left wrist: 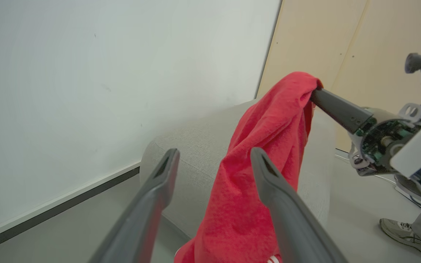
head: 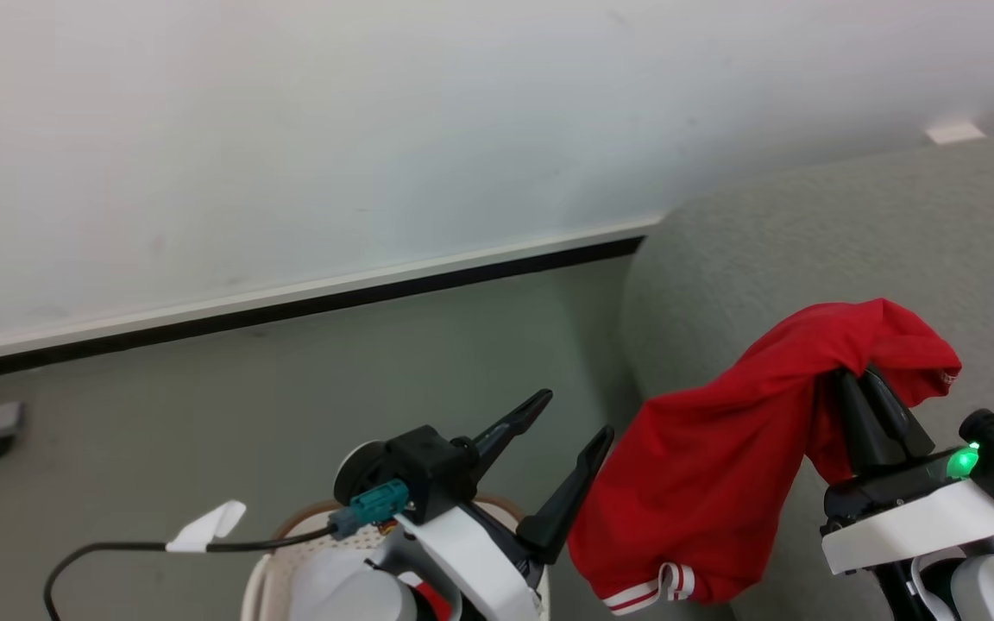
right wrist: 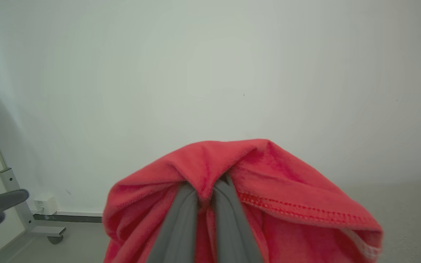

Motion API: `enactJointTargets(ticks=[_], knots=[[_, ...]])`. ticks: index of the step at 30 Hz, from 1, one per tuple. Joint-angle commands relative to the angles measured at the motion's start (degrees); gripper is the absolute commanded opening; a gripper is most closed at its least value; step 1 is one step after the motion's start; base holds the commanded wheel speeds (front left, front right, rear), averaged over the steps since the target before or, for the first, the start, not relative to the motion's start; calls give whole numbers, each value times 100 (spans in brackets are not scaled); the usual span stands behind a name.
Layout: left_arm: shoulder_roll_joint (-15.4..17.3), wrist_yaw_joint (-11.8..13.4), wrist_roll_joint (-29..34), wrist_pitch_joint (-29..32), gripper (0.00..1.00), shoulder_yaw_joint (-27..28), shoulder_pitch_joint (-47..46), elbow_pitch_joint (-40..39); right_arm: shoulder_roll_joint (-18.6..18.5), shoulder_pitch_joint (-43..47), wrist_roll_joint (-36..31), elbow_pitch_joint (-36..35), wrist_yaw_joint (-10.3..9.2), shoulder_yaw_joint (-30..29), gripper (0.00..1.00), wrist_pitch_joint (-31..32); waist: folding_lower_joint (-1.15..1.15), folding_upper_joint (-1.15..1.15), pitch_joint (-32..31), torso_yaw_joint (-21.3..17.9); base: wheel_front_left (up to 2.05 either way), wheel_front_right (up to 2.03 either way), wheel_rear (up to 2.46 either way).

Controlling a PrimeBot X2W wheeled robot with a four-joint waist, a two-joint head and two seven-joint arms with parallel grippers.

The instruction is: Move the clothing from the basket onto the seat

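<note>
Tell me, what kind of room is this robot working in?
Probably a test room or lab staged like a home corner, not a real living room: a bare white wall with a dark skirting strip, a plain wooden panel, and a grey upholstered seat beside a laundry basket.

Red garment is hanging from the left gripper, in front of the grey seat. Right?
Wrong gripper. The red garment hangs from the right gripper, in front of the grey seat; the right wrist view shows its fingers shut on the fabric. The left gripper stands open, holding nothing.
</note>
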Motion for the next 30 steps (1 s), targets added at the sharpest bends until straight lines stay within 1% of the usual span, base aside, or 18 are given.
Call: enactJointTargets(ticks=[1,4,5,11,13,18,20,21,25,30], knots=[[41,-10,82,-53,100,-20,-79,31,35,149,-115,-185,-11,-114,0,71,0,-1,168,-548,0,0,0],[71,-4,160,-97,100,-37,-122,78,91,281,-142,-345,-10,-204,0,114,0,-1,226,-791,0,0,0],[71,-4,160,-97,100,-37,-122,78,91,281,-142,-345,-10,-204,0,114,0,-1,226,-791,0,0,0],[59,-2,248,-147,100,-111,-202,192,157,427,-215,-569,-10,-368,0,175,0,-1,339,-1073,0,0,0],[55,-9,255,-149,100,-119,-212,207,153,422,-219,-591,-10,-392,0,188,0,-1,350,-1081,0,0,0],[48,-42,279,-165,100,-189,-328,217,82,377,-240,-676,-10,-552,0,226,0,-1,487,-1022,0,0,0],[74,-69,324,-150,100,-213,-401,175,-57,142,-263,-695,-10,-606,0,267,0,-1,658,-939,0,0,0],[74,-69,324,-150,100,-213,-401,175,-57,142,-263,-695,-10,-606,0,267,0,-1,658,-939,0,0,0],[136,-86,349,-37,100,-213,-546,101,-353,-326,-240,-603,-11,-758,0,304,0,-1,1021,-767,0,0,0],[281,-122,436,152,100,-199,-798,-67,-754,-1163,-104,-454,-10,-1086,0,403,0,-1,1672,-494,0,0,0]])
